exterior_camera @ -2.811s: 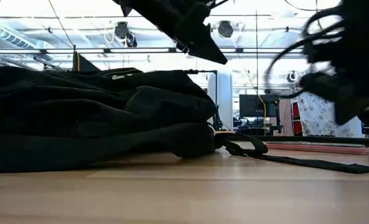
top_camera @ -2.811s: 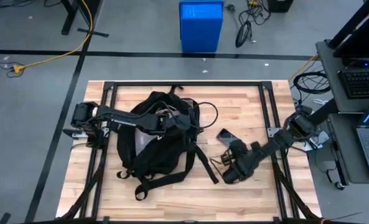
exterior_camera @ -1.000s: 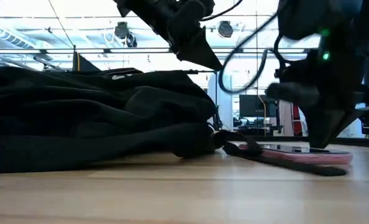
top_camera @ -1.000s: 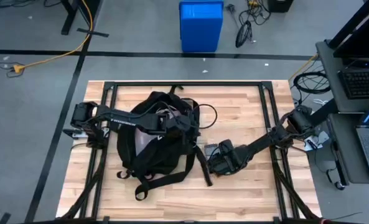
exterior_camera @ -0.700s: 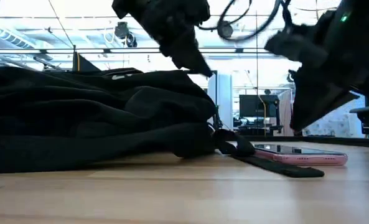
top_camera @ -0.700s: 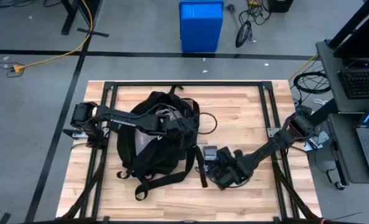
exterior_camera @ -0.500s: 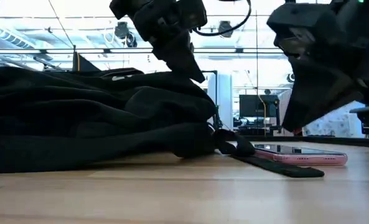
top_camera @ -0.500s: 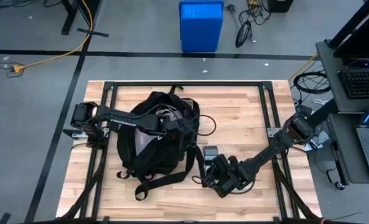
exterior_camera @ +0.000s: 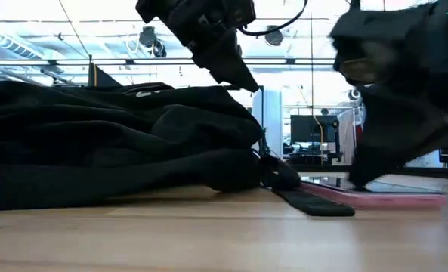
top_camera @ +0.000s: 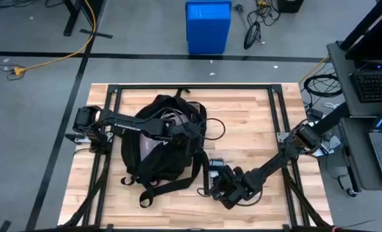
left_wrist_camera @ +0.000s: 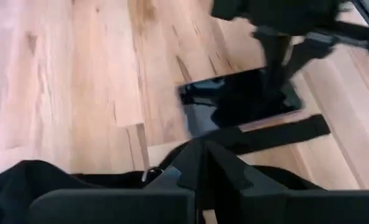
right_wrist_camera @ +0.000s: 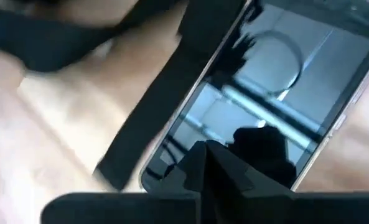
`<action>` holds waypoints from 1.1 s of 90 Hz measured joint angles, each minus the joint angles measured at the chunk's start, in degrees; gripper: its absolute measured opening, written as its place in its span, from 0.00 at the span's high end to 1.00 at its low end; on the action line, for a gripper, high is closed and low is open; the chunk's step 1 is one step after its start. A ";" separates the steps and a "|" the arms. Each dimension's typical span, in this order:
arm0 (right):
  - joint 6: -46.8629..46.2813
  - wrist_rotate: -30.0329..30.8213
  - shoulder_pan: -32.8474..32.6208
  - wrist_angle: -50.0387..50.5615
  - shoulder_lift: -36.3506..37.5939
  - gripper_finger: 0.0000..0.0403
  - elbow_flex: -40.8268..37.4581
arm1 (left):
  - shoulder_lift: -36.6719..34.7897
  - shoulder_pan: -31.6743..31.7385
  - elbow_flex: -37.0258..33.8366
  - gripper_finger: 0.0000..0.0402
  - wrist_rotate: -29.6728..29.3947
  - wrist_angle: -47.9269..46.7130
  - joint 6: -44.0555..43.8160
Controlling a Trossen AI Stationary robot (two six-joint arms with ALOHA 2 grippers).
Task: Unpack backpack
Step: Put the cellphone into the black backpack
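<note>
While soft black backpack (top_camera: 162, 145) sags on wood | flat glossy phone (left_wrist_camera: 240, 99) beside strap | both arms' fingers together

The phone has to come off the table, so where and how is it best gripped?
The phone lies flat, screen up, beside the backpack, one long edge against a strap. Probably best to pinch it across its two long edges, coming straight down, near one end. The right gripper is just above it; the left gripper is over the backpack.
</note>
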State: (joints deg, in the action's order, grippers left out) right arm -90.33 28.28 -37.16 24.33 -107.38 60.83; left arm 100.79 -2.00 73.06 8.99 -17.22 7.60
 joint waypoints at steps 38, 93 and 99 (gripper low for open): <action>-2.63 -6.39 -6.40 4.84 1.87 1.00 0.92 | 0.00 -0.36 -0.02 0.97 -0.18 1.25 -1.31; 8.24 -7.11 -14.14 8.05 2.41 1.00 10.85 | 9.83 -6.82 -0.07 0.97 1.91 16.89 4.96; 4.77 -7.65 -14.61 9.57 2.21 1.00 10.85 | 11.77 -7.35 -0.02 0.97 1.98 20.21 4.82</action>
State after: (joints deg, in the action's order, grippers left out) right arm -85.56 20.63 -51.77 33.90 -105.17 71.68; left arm 112.56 -9.35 73.03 10.97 2.99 12.42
